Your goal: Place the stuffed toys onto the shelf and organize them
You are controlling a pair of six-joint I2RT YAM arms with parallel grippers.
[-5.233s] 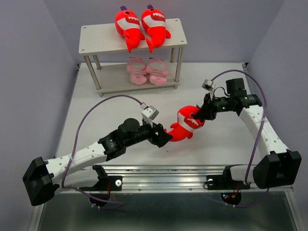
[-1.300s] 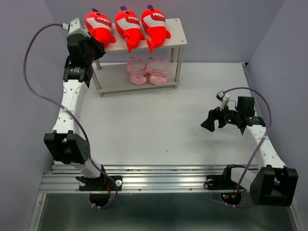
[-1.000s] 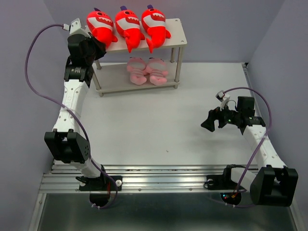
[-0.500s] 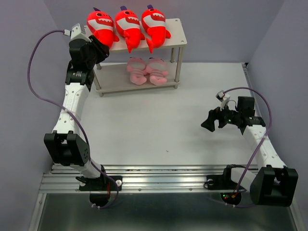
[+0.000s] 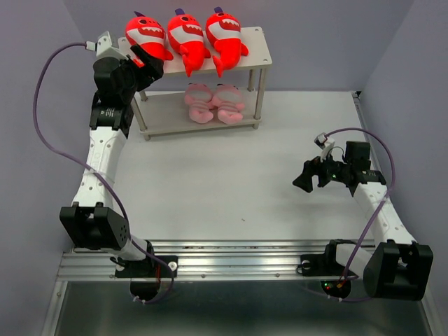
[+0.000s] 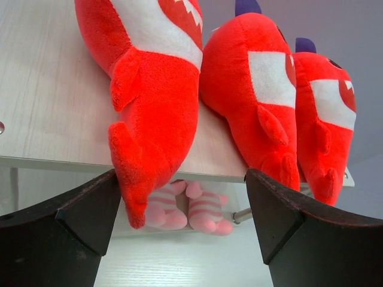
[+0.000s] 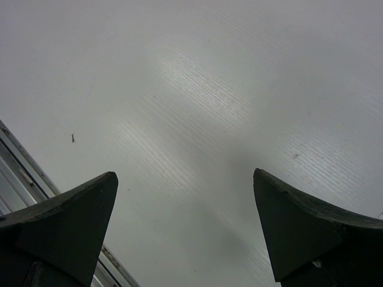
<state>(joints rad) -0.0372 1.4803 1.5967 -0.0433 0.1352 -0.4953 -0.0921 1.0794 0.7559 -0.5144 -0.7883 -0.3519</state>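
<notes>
Three bright red plush sharks (image 5: 187, 33) with white toothy mouths: side by side on top board of pale two-tier metal-legged shelf (image 5: 255, 42). Two pink striped plush animals (image 5: 199, 101): paired on lower board. Left gripper (image 5: 145, 61): fingers spread, nothing clamped, by leftmost shark's tail. Right gripper (image 5: 303, 180): fingers spread, empty, above white table (image 5: 231, 175).

Three sharks (image 5: 186, 35) line the shelf (image 5: 255, 43) top, two pigs (image 5: 200, 102) beneath.
</notes>
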